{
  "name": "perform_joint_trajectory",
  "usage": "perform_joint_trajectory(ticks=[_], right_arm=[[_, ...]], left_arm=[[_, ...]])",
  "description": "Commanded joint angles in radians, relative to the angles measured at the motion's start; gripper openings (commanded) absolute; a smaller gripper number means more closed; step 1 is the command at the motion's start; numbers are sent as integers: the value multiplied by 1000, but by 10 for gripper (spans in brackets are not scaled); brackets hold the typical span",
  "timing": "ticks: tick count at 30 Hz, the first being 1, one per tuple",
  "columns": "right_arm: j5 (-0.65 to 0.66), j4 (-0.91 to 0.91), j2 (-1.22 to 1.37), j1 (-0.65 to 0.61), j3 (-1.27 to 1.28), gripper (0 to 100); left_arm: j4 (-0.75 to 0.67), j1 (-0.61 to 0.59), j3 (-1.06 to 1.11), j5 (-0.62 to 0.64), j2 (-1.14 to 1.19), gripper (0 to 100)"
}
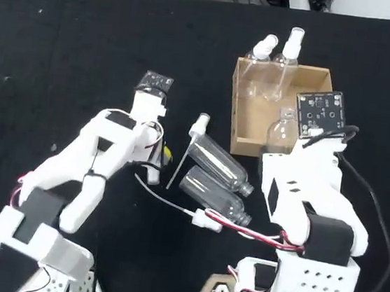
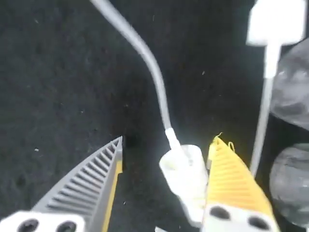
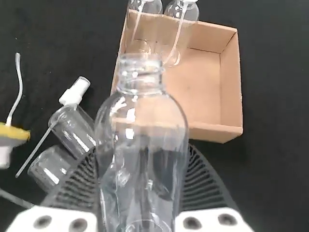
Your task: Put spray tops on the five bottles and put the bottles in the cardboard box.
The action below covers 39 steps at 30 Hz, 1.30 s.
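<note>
Looking down: two capped bottles (image 1: 282, 71) lean in the cardboard box (image 1: 234, 108), upper right; two bare bottles (image 1: 220, 164) lie mid-frame.

Left wrist view: left end effector (image 2: 169, 145) spread around a spray top (image 2: 186, 176) (apparently pre-grasp).

Right wrist view: right end effector (image 3: 142, 183) pinches an open bottle (image 3: 140, 130) upright, neck presented for capping.

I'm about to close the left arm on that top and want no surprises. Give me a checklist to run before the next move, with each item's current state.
1. Is the right pincer shut on the held bottle: ok.
2. Is its neck bare for a top: ok.
3. Is the spray top inside the left pincer: ok, against the yellow finger.
4. Is the left pincer shut on it: not ok, open.
5. Is there room in the cardboard box: ok, two capped bottles at its far end.
</note>
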Motion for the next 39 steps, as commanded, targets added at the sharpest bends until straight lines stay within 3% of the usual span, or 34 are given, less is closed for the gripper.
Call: perform_joint_trajectory(ticks=[1,4,8,13,19,23,28,31,33,37,39], right_arm=[[-5,-38,-21,11,-7,10],[-5,-38,-21,9,-7,10],[-5,-38,-21,6,22,10],[-5,-40,-21,-63,28,10],[-6,-146,-15,-313,84,10],[-14,-250,-19,-428,229,10],[-14,-354,-21,-440,358,10],[-14,-367,-21,-440,394,10],[-14,-371,-21,-440,407,10],[-14,-373,-21,-445,424,10],[-14,-373,-21,-445,424,10]], left_arm=[[-15,-24,-48,5,28,266],[-14,-39,-44,2,28,216],[55,-102,-84,-46,28,17],[242,-229,-148,-377,28,69],[476,-456,-302,-746,35,52],[531,-533,-320,-916,38,119],[531,-553,-340,-936,29,271],[537,-556,-407,-928,28,273],[614,-562,-495,-905,28,258],[878,-608,-679,-736,35,245],[918,-667,-700,-559,37,245]])
